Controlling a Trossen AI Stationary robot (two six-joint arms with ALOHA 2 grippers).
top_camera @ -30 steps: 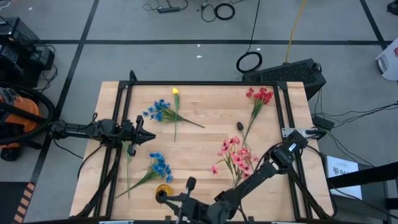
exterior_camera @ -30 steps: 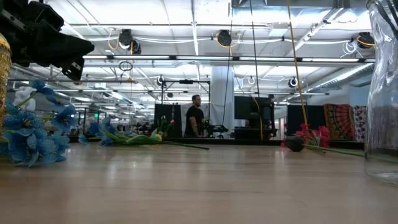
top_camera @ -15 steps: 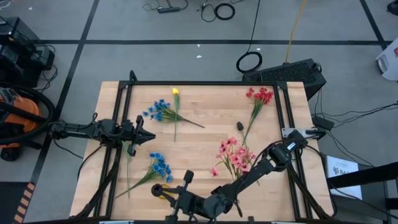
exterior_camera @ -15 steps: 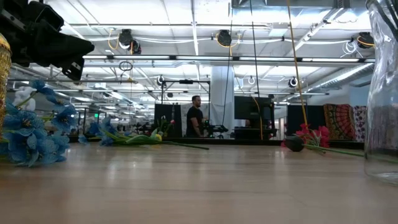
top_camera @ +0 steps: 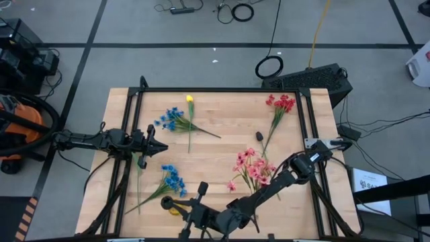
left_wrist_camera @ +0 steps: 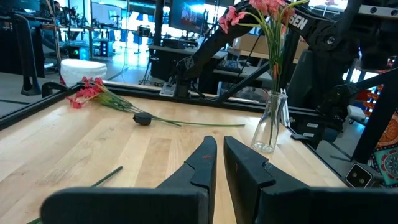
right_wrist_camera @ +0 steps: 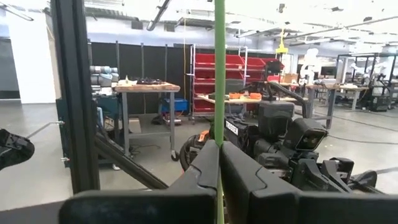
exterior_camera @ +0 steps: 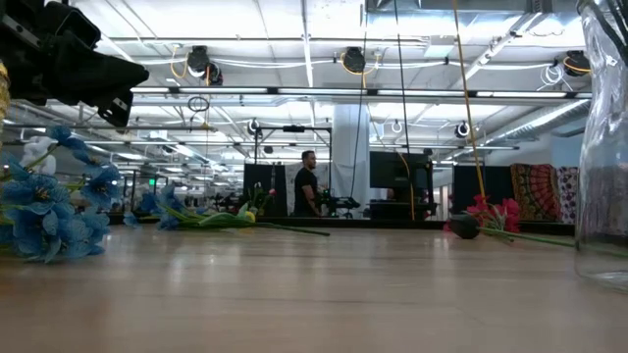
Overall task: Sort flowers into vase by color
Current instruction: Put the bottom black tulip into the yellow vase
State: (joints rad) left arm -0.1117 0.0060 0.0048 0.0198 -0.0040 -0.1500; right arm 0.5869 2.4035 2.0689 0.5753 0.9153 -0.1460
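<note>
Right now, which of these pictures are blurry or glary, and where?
Low view: the near blue flowers and the glass vase at the edge look soft; ceiling lights glare. Left wrist view: bright windows wash out behind. Right wrist view: the green stem looks blurred.

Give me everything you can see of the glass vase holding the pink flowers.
The glass vase is clear, with a narrow neck that widens toward the base. It stands upright on the wooden table, on its right half. Pink flowers on thin green stems stand in it and spread above the neck. From above, the blossoms hide the vase. Nothing grips it.
</note>
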